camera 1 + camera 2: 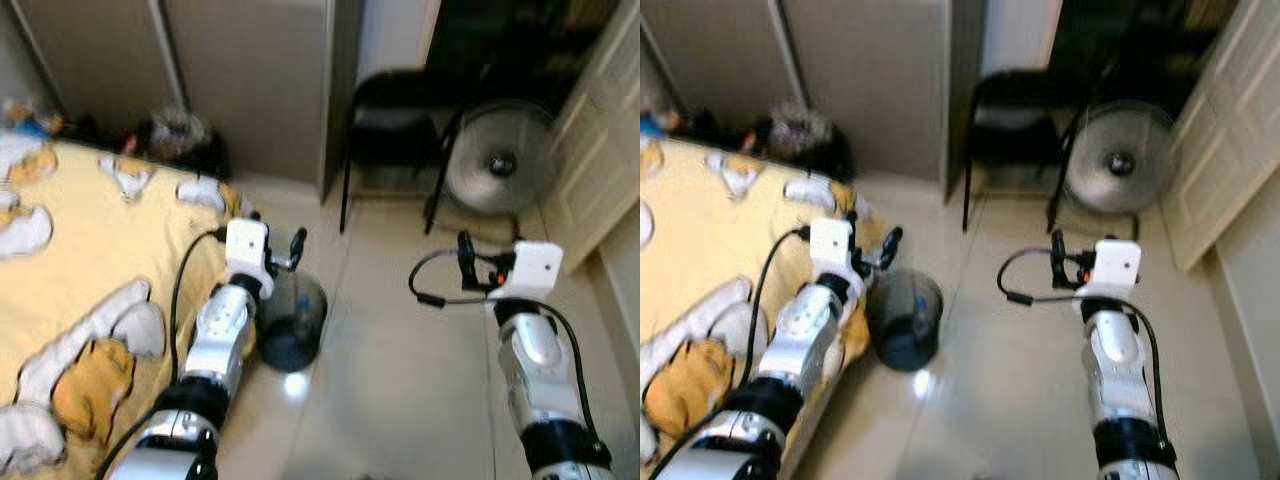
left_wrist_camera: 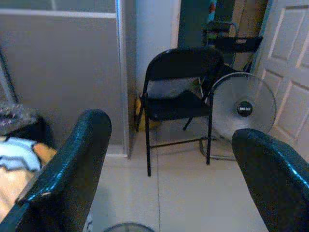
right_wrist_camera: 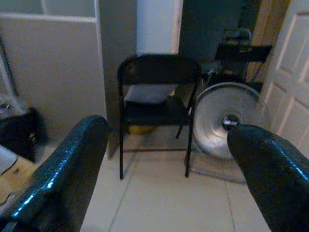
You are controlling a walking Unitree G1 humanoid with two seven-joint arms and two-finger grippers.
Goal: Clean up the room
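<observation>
A dark round bin (image 1: 293, 325) stands on the tiled floor against the side of a bed (image 1: 90, 250) with a yellow sheet printed in white and orange. My left gripper (image 1: 276, 242) is held level well above the bin, open with nothing between its fingers (image 2: 67, 174). My right gripper (image 1: 480, 262) is held over bare floor to the right of the bin, also open and empty, its fingers (image 3: 63, 169) pointing toward the chair and fan.
A black folding chair (image 1: 390, 130) stands by the wall ahead, with a round floor fan (image 1: 500, 160) to its right. A white panelled door (image 1: 600, 170) is on the right. Dark clutter (image 1: 175, 135) lies at the bed's far corner. Pale floor tiles (image 1: 400, 380) spread between my arms.
</observation>
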